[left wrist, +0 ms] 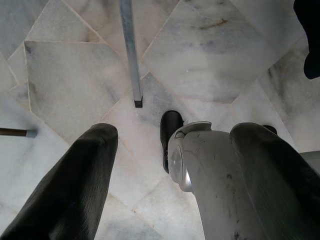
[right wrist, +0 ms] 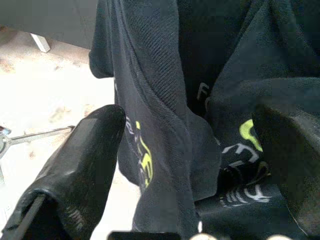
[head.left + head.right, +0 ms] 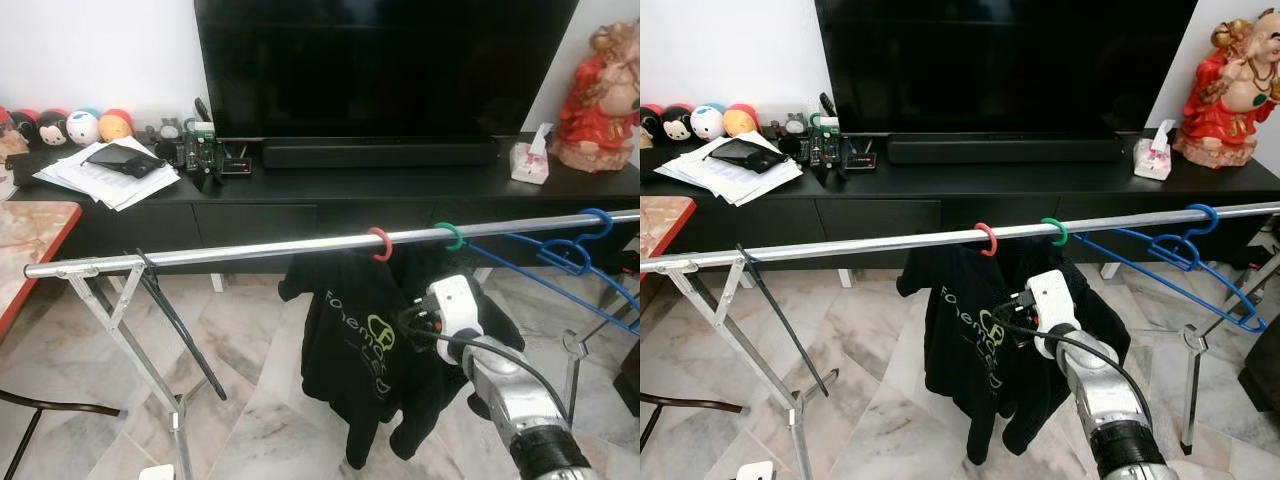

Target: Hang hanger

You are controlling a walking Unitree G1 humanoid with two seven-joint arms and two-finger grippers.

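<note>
The rail [image 3: 250,249] is bare between the black hanger near its left end and the red hook [image 3: 380,243], giving open room there. To the right, the green hook [image 3: 452,236] and blue hangers [image 3: 570,255] crowd it. The black shirt [image 3: 350,350] hangs straight before the right hand [image 2: 185,165], whose fingers stand spread around its folds.

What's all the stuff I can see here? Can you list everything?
Rail: one, silver, across the room on folding legs.
Hanger hooks: red, green, on the rail.
Shirts: black, printed, hanging below those hooks.
Empty hangers: blue, at the rail's right end; black, near its left end.
Television: one, black, on the cabinet.
Papers: white, cabinet's left.
Round toys: a row, far left.
Tissue pack: white.
Statue: red, far right.
Right gripper: open, at the shirts.
Left gripper: open, over floor.
</note>
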